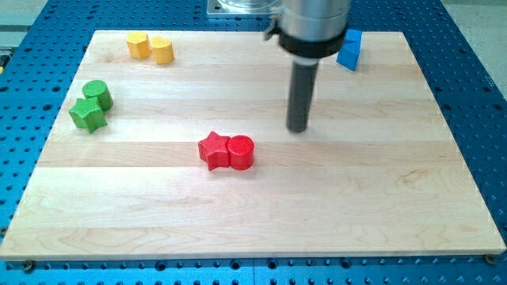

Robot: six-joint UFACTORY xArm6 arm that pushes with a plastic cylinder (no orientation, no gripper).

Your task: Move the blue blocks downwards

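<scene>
Blue block (349,49), partly hidden, sits at the board's (396,198) top edge. Our tip (298,128), touching nothing, stands below and left of it. We judge the approach pending: next, get above it.

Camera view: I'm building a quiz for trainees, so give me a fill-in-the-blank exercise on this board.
1. The blue block sits near the view's top ____.
2. The red star touches a red ____.
3. My tip lies below and to the view's ____ of the blue block.
4. Two ____ blocks sit at the view's top left.

Missing: right; cylinder; left; yellow
</scene>
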